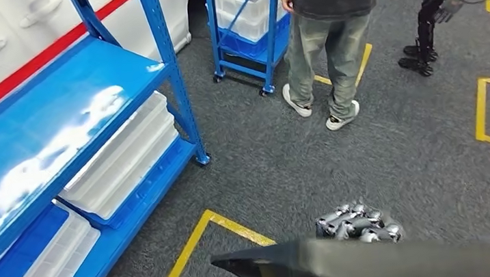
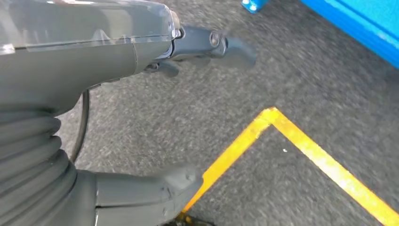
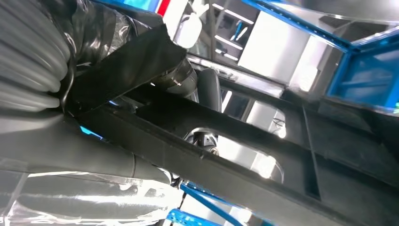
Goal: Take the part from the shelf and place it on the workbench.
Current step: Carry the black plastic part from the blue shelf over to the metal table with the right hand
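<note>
The part (image 1: 379, 262), a long dark panel, lies across the bottom of my head view from about 6 to 4 o'clock, its pointed end toward the yellow floor line (image 1: 192, 247). My right hand (image 1: 358, 223) sits on its far edge, fingers curled over it; in the right wrist view the part (image 3: 226, 155) runs as a black frame with openings right across my right hand (image 3: 70, 155), and the fingers (image 3: 207, 89) are wrapped round it.

My left hand (image 2: 94, 94) hangs above the grey carpet (image 2: 282, 84) with nothing in it, thumb (image 2: 141, 193) and fingers (image 2: 216, 44) spread apart, over a corner of yellow tape (image 2: 273, 115).

The blue shelf (image 1: 53, 103) stands at 9 to 10 o'clock, white bins (image 1: 127, 154) on its lower level. At 12 o'clock a person (image 1: 327, 33) stands beside a blue cart (image 1: 245, 35). Another robot (image 1: 441, 8) is at 2 o'clock.
</note>
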You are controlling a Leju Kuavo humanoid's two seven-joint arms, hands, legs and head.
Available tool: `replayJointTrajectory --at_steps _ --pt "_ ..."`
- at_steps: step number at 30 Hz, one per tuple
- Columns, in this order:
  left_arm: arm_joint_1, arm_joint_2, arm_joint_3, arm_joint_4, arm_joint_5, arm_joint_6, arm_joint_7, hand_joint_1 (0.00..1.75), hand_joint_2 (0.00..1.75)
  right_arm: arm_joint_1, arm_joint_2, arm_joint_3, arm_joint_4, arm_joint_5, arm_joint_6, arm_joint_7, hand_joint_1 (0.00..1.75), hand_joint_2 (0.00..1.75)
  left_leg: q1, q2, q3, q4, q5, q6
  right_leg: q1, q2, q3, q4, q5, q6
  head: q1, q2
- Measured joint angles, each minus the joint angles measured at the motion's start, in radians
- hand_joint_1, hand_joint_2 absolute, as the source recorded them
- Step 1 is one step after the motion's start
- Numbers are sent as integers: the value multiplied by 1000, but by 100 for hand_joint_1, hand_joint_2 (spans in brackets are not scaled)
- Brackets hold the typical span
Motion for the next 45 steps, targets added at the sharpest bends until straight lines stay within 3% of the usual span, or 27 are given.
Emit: replayJointTrajectory --at_steps 2,4,6,8,9,10,12,14,16,18,19,20,21,23,24,25,27,28,30,32,34,35,37,39,41,43,45 --pt "5 -1 0 0 -1 0 -1 0 175 2 0 2 -1 -1 0 -1 175 175 -5 29 -3 2 2 4 -1 -39 -60 139 -71 7 0 0" --pt "7 0 0 0 -2 0 -1 0 175 5 0 3 0 -1 0 -2 175 175 -8 57 -5 5 0 3 -3 -47 -86 208 -86 10 0 0" --pt "4 -1 0 0 -2 0 -2 0 175 5 0 4 0 -4 0 -1 175 175 -8 80 -2 7 -4 1 -2 -59 -33 117 -30 6 1 0" --pt "1 -1 0 0 -3 0 -2 0 175 2 0 4 0 -6 1 1 175 175 -10 99 1 8 -8 -4 8 -101 47 -34 22 -7 1 0" --pt "1 -1 0 0 -3 0 -3 0 175 0 0 4 -1 -8 1 2 175 175 -12 107 2 10 -11 -7 14 -117 69 -78 33 -14 1 0" --pt "2 -1 0 0 -3 0 -3 0 175 -1 0 4 -1 -9 1 3 175 175 -14 116 2 11 -13 -10 19 -125 77 -97 34 -21 0 0" --pt "1 -2 0 0 -3 -1 -4 0 175 -2 0 5 -1 -12 2 6 175 175 -16 129 1 14 -18 -17 19 -105 72 -98 37 -30 0 0" --pt "-2 -2 0 0 -3 -1 -5 0 175 -5 0 5 -1 -16 3 8 175 175 -12 97 -11 48 -49 -24 13 -85 71 -102 41 -41 0 0" --pt "-1 -2 0 0 -4 0 -6 0 175 -10 0 5 -1 -18 4 9 175 175 -6 45 -59 164 -116 -29 9 -66 71 -102 43 -50 0 0" --pt "4 -3 0 0 -4 0 -6 0 175 -12 0 5 0 -20 4 11 175 175 -5 28 -126 309 -173 -32 10 -43 69 -100 44 -53 0 0" --pt "6 -5 0 0 -4 0 -5 0 175 -12 0 5 1 -21 6 12 175 175 -4 27 -143 341 -174 -33 9 -30 69 -99 44 -53 0 0" --pt "7 -7 0 0 -4 0 -5 0 175 -12 0 5 1 -22 7 13 175 175 -4 25 -140 331 -154 -33 9 -17 69 -97 44 -53 0 0" --pt "7 -8 0 0 -4 0 -4 0 175 -13 0 5 1 -23 8 13 175 175 -3 19 -118 277 -114 -32 7 -3 70 -96 44 -53 0 0" --pt "7 -9 0 0 -4 1 -4 0 175 -14 0 5 1 -23 10 14 175 175 0 -20 -57 131 -33 -29 5 22 71 -93 45 -48 0 0" --pt "8 -9 0 0 -3 1 -4 0 175 -16 0 5 1 -23 10 15 175 175 1 -40 -36 80 -10 -28 3 34 68 -92 47 -44 0 0" --pt "8 -9 0 0 -3 2 -3 0 175 -17 0 5 1 -24 10 16 175 175 1 -53 -26 54 -1 -28 1 46 63 -92 50 -38 0 0" --pt "6 -10 0 0 -3 3 -3 0 175 -17 0 4 1 -24 10 18 175 175 0 -42 -20 40 0 -26 -2 68 54 -96 59 -23 0 0" --pt "3 -10 0 0 -4 3 -3 0 175 -16 0 4 1 -24 10 18 175 175 1 -28 -17 30 2 -22 -1 62 50 -95 58 -17 0 0" --pt "0 -11 0 0 -4 3 -3 0 175 -19 0 4 1 -24 10 18 175 175 3 -2 -10 11 5 -13 5 14 27 -47 23 -9 1 0" --pt "3 -11 0 0 -3 3 -4 0 175 -22 0 4 1 -25 10 19 175 175 0 23 -10 7 5 -6 5 -35 -33 87 -47 -4 2 0" --pt "7 -12 0 0 -4 3 -3 0 175 -22 0 3 2 -30 10 22 175 175 -3 51 -11 8 3 -4 1 -44 -89 205 -86 -1 2 0" --pt "6 -12 0 0 -4 3 -4 0 175 -24 0 2 3 -37 10 26 175 175 -4 63 -10 8 1 -4 0 -46 -90 209 -75 -1 2 0" --pt "2 -12 0 0 -4 3 -4 0 175 -36 0 -3 7 -59 10 39 175 175 -5 85 -5 8 -3 -5 3 -62 -32 99 -8 -8 2 0" --pt "-1 -14 0 0 -4 2 -6 0 175 -62 0 -14 12 -87 13 58 175 175 -8 104 -2 8 -8 -9 18 -111 43 -47 44 -23 2 0" --pt "-3 -16 0 0 -6 1 -6 0 175 -87 0 -26 19 -109 19 75 175 175 -12 124 -4 11 -12 -16 31 -135 65 -102 50 -35 2 0" --pt "-5 -18 0 0 -9 2 -2 0 175 -103 1 -37 25 -120 30 90 175 175 -13 139 -4 16 -21 -23 29 -113 63 -108 50 -42 2 0" --pt "-9 -19 0 0 -10 5 -1 0 175 -115 5 -45 32 -127 39 99 175 175 -10 102 -21 63 -55 -32 21 -91 69 -116 53 -49 1 0"
